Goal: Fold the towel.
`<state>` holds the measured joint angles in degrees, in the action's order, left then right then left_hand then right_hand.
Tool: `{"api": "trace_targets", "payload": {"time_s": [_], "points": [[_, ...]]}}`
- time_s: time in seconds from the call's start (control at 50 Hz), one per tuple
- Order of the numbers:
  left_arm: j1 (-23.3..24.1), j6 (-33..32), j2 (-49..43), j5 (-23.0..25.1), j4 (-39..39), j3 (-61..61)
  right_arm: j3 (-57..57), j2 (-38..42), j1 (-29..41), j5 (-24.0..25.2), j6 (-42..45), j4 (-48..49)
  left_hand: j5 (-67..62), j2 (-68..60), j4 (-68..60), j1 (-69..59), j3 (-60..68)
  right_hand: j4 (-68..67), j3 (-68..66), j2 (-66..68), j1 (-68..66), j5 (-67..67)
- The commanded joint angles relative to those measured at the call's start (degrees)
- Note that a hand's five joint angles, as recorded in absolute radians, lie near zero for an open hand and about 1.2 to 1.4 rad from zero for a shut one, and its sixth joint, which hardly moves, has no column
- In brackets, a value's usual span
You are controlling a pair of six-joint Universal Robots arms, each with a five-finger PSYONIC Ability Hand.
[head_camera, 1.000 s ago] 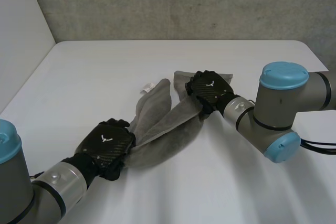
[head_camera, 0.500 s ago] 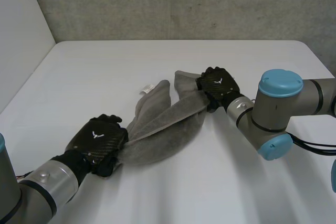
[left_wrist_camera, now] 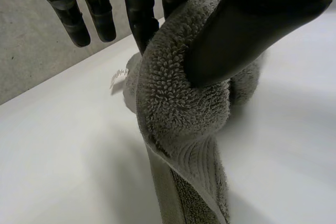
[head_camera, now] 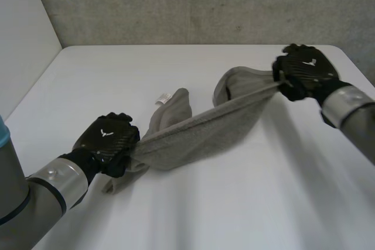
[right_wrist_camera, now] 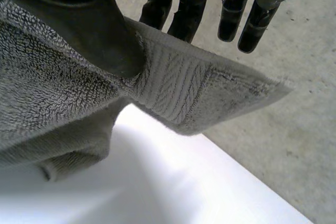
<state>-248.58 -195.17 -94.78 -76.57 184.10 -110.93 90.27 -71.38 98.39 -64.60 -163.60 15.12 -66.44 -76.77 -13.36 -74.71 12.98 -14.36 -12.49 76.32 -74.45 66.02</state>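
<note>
While left hand (head_camera: 108, 141) pinches the bunched towel (head_camera: 199, 137) | right hand (head_camera: 303, 73) thumb-clamps its banded corner, wrist view

Pinches one end of the towel (head_camera: 199, 136) in the left hand (head_camera: 106, 141), low over the table (head_camera: 117, 74) at its near left. Holds the other end raised in the right hand (head_camera: 304, 73) at far right. Stretches slantwise between them, with a loose fold lying just behind the left hand.

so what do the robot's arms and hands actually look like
Both the left hand and right hand are black with a woven carbon-fibre pattern and a small white emblem on the back. Each joins a silver-grey wrist cuff on a grey arm.
</note>
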Motion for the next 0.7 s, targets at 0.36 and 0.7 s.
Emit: {"api": "trace_targets", "payload": {"time_s": [0.36, 0.7], "points": [[2.3, 0.2, -12.9, -1.3, 3.5, 3.6, 15.5, -10.7, -11.2, 9.1, 2.4, -6.6, 46.0, 46.4, 3.4, 44.3, -3.0, 4.4, 2.5, 3.7, -5.6, 4.0], [3.6, 0.5, -15.2, -9.6, 5.1, 3.4, 14.9, -18.9, -14.3, 9.9, 0.7, -10.4, 26.1, 26.4, 3.4, 24.4, -3.0, 4.4, 2.5, 3.7, -5.6, 4.0]]}}
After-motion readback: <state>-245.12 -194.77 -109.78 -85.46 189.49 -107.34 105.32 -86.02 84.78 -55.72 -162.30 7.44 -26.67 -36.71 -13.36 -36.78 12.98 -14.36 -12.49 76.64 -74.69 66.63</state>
